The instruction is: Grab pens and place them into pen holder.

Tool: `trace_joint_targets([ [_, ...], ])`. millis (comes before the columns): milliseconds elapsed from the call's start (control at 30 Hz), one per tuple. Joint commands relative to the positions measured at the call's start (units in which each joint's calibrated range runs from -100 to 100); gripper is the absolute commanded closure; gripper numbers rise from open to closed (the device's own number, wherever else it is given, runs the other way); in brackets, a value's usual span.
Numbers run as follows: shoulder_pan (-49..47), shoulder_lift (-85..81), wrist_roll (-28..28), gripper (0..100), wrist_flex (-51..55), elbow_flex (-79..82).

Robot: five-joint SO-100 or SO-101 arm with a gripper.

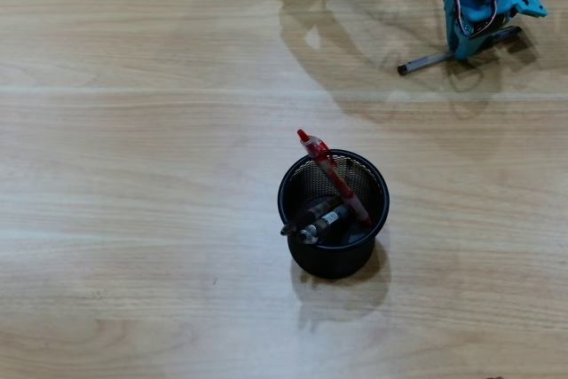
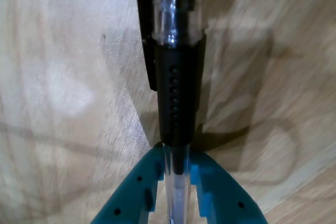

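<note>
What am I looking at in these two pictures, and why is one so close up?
The turquoise machine is a small robot arm on a wooden table. The overhead view looks down from above: a black mesh pen holder already contains a red pen and darker pens. At top right, the gripper is closed on a black-and-clear pen that is low over the table or lying on it. The other picture comes from a camera riding on the arm itself, so the same pen fills the view, pinched between the turquoise fingers.
</note>
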Motion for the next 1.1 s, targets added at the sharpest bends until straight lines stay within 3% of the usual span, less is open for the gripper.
trace_joint_targets([
  [0, -0.28, -0.23, -0.27, 98, -0.43, -1.30],
  [400, 4.57, -11.52, 2.19, 98, 1.21, -8.27],
  [867, 19.93, -22.73, 2.56, 98, 0.21, -18.40],
  [1067, 26.79, -25.96, -0.27, 98, -8.08, -22.84],
])
